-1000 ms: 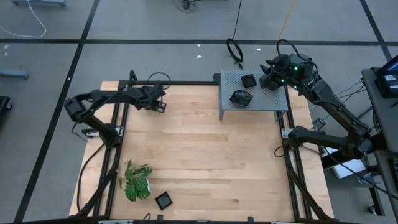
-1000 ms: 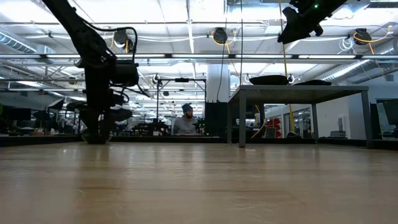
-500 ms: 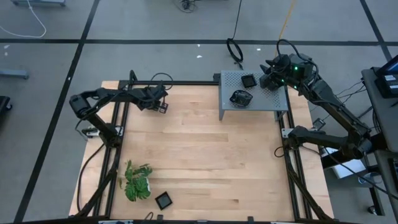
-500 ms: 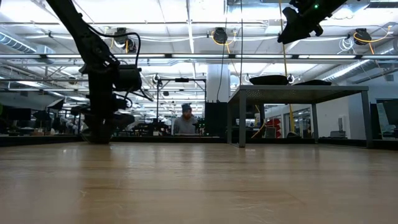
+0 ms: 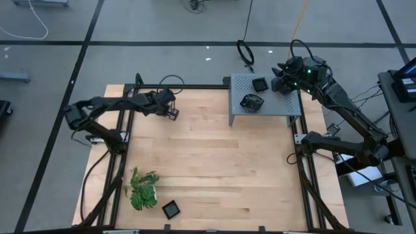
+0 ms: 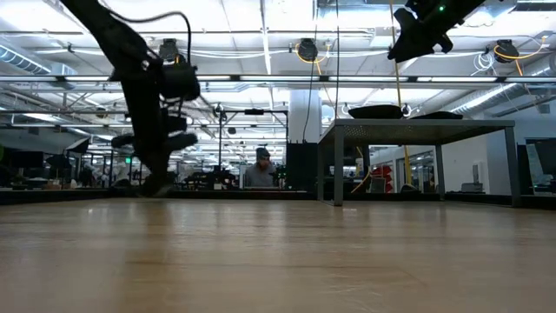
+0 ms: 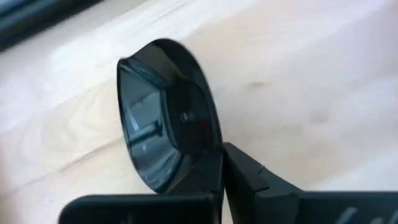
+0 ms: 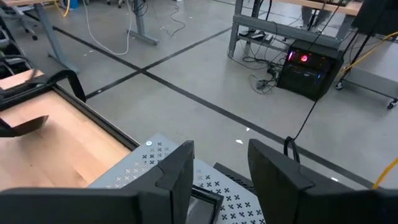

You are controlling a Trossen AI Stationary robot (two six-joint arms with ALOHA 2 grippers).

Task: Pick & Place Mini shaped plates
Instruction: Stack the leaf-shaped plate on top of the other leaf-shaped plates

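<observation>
My left gripper is near the table's far left and is shut on a small black mini shaped plate. A grey perforated stand at the far right carries a square plate and a leaf-like plate. Above the stand's far side my right gripper hangs open, with the square plate below its fingers. Another square plate lies flat on the table near the front edge. My left gripper pinches the plate's rim between its two fingers, one finger on the hollow inner face and one on the underside. The plate stands on edge, tilted, and sticks out past the fingertips. I cannot tell whether its lower rim touches the table.
A green leafy plant stands at the near left beside the loose plate. A black frame runs along the table's left, far and right sides. A person sits in the room beyond the table.
My left gripper has shut on the plate. It has moved a little toward the table's right edge and risen slightly, and the plate now stands tipped on edge between its fingers. My right gripper has kept still.
</observation>
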